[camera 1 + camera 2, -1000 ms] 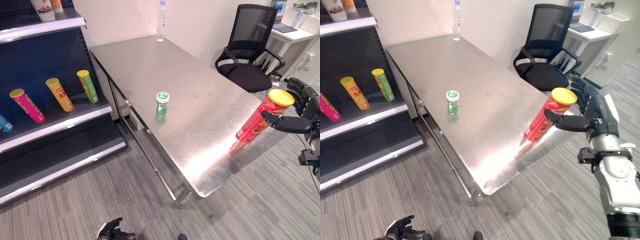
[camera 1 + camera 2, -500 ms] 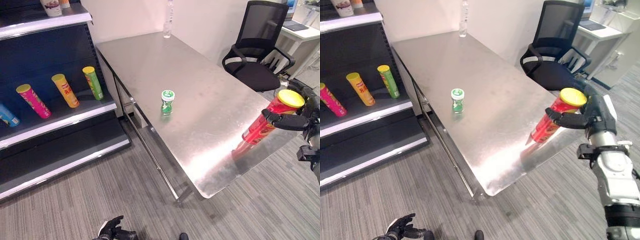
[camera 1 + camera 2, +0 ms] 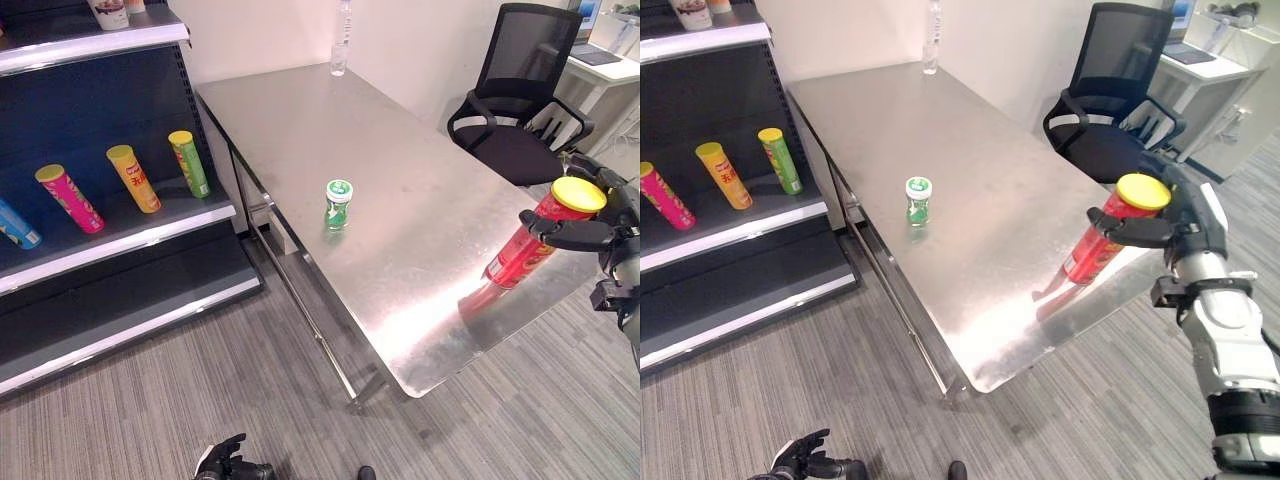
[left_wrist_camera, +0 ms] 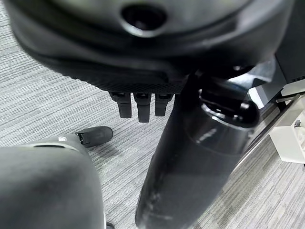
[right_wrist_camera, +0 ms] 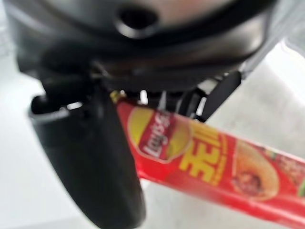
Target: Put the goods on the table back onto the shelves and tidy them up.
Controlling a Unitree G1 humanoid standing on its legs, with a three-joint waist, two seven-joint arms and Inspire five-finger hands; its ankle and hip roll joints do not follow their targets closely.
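A tall red chip can (image 3: 528,243) with a yellow lid (image 3: 578,193) stands at the right edge of the steel table (image 3: 400,150), its base on the tabletop. My right hand (image 3: 598,236) is around it, thumb across the front and fingers behind; the right wrist view shows the red can (image 5: 205,162) against the thumb (image 5: 90,162). A small green can (image 3: 338,204) stands upright mid-table. A clear bottle (image 3: 341,50) stands at the table's far end. My left hand (image 3: 226,462) hangs low over the carpet, fingers relaxed and empty.
The dark shelf unit (image 3: 120,245) at the left holds a pink can (image 3: 68,198), an orange can (image 3: 133,178) and a green can (image 3: 188,163) standing on the middle shelf. A black office chair (image 3: 520,110) stands beyond the table's right side.
My right hand's thumb and fingers are still around the red can. The whole picture has shifted a little with the camera; the other goods stay put.
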